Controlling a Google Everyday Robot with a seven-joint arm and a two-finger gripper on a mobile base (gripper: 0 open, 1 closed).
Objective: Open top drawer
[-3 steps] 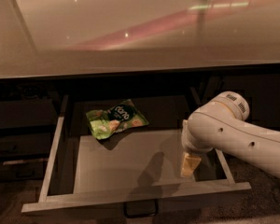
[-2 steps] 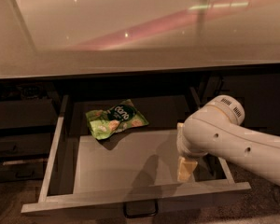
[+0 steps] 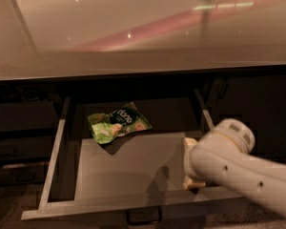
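camera view: the top drawer (image 3: 133, 173) stands pulled well out from under the countertop (image 3: 133, 27), its pale floor exposed and its front edge running from 9 o'clock to 3 o'clock across the lower part of the picture. the drawer's sliding axis runs 12 o'clock to 6 o'clock, with 6 o'clock the opening direction. the loop handle (image 3: 144, 216) hangs at the centre of the front, at the bottom edge of the picture.

the gripper (image 3: 193, 181) sits inside the drawer at its right side, close to the right side rail (image 3: 206, 116) and just behind the front edge, largely covered by the white arm (image 3: 248, 173) that enters from 4 o'clock. you cannot tell whether the gripper is open or closed, since the wrist hides most of it.

from the gripper, the handle lies toward 8 o'clock, on the outer face of the front, apart from it. a green snack bag (image 3: 118, 123) lies on the floor toward 10 o'clock, well apart from the gripper.

judged from the exposed floor, the opening looks largely done; any further pull would run toward 6 o'clock.
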